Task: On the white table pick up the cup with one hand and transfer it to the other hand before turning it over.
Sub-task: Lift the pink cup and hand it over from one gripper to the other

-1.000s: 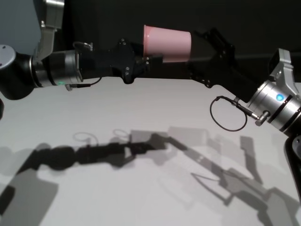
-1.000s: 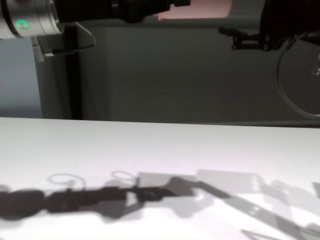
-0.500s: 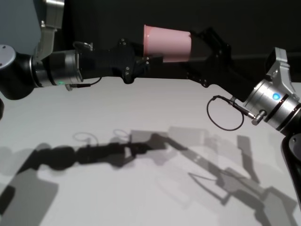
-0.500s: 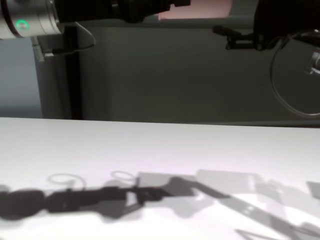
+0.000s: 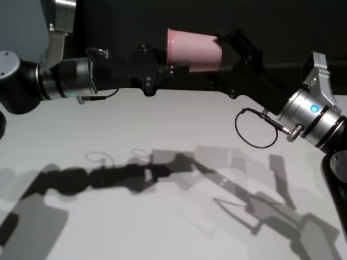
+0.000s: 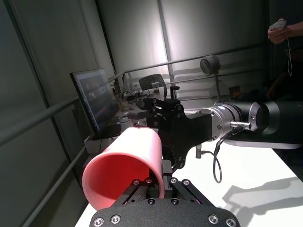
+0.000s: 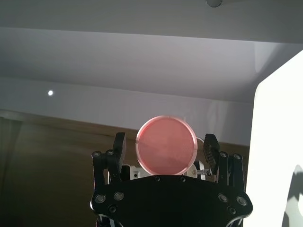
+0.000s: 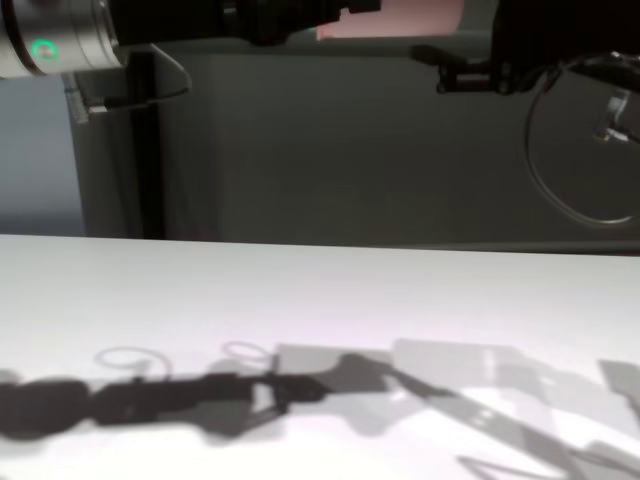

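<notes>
Cup held on its side in mid-air between both grippers, above the white table (image 5: pixel 162 135).

The table surface carries only the arms' shadows. Above its far part, the left gripper (image 5: pixel 172 69) is clamped on the rim of the pink cup (image 5: pixel 192 50), whose mouth faces the robot's left. The right gripper (image 5: pixel 227 46) has its fingers (image 7: pixel 211 150) spread wide, one on each side of the cup's base end, not closed on it.
</notes>
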